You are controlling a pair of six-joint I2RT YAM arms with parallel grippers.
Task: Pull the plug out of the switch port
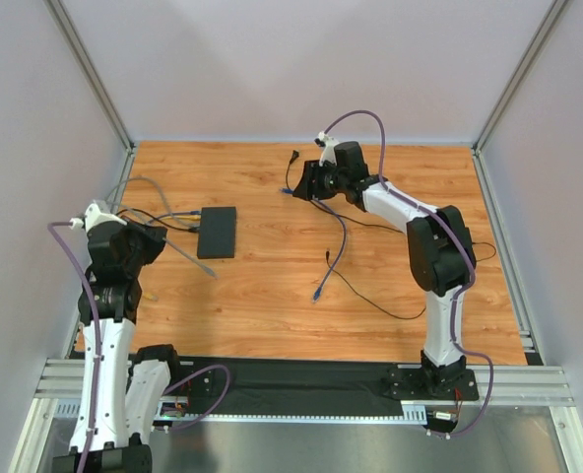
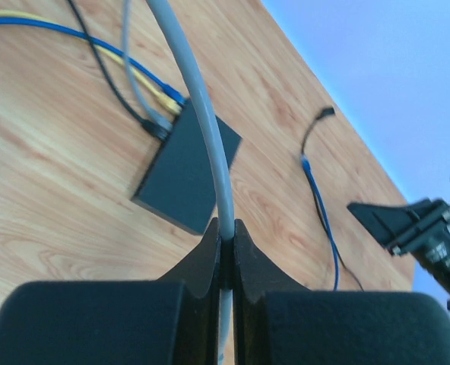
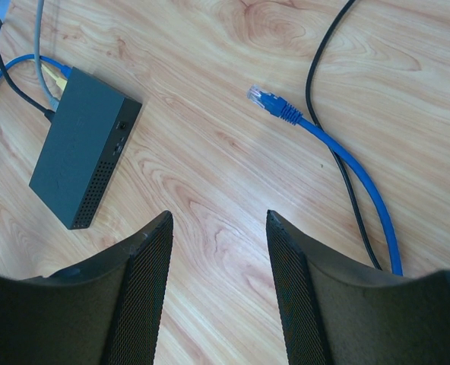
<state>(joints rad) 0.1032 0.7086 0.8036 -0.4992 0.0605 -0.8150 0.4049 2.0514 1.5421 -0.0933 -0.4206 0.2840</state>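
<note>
1. Wood-grain desk (image 1: pixel 272 315), walled in pale panels: the flat black switch (image 1: pixel 218 232) lies toward the left side. Blue, yellow, grey and black leads crowd the edge that carries the switch port (image 2: pixel 166 120).
2. Left pincer (image 2: pixel 223 230) is clamped on a grey cable (image 2: pixel 202 122), well back from any plug (image 2: pixel 158 120). Whether this strand feeds the port cannot be told.
3. Right pincer (image 3: pixel 219 217) hangs apart and empty over bare wood near a loose blue cable (image 3: pixel 339 152), well away from the switch.
4. Risk: nothing pins the box. A tug on the cord may drag the switch, slip through the grip, or strain a latched plug rather than free it.
</note>
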